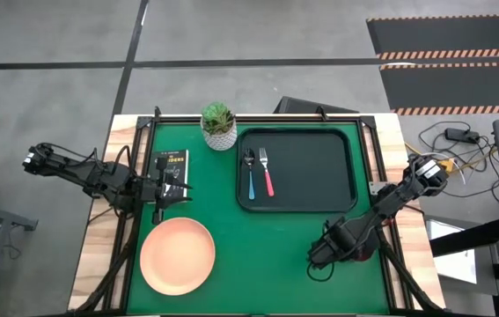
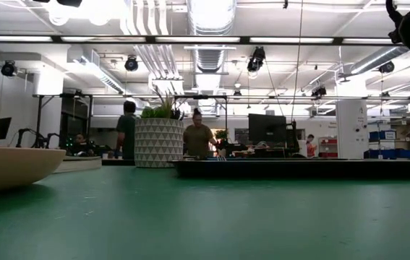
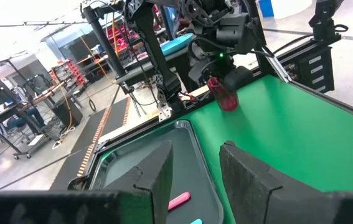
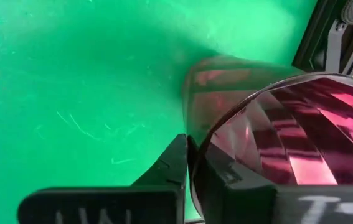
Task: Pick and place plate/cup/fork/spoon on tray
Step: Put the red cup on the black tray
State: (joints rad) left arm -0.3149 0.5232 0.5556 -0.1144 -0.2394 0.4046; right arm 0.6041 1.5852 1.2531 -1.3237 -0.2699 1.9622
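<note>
The black tray (image 1: 311, 176) lies at the far right of the green mat, with the pink-handled fork (image 1: 267, 173) and the blue-handled spoon (image 1: 251, 175) lying in its left part. The salmon plate (image 1: 177, 255) rests flat on the mat at the near left. My right gripper (image 1: 348, 250) is near the table's near right, shut on the maroon cup (image 1: 363, 253), which also shows in the left wrist view (image 3: 226, 98). My left gripper (image 3: 195, 180) is open and empty, above the mat between the black book and the plate. My right gripper holds the cup by its rim (image 4: 195, 163). One finger (image 4: 171, 167) is outside the wall, and the other shows through the translucent wall, inside the cup. The fingers come from above, pointing down. I cannot tell whether the cup's base touches the mat.
A white pot with a green plant (image 1: 219, 126) stands at the far edge, left of the tray. A small black book (image 1: 172, 167) lies beside my left gripper. Bare green mat lies between the plate and the cup. People show in the room behind.
</note>
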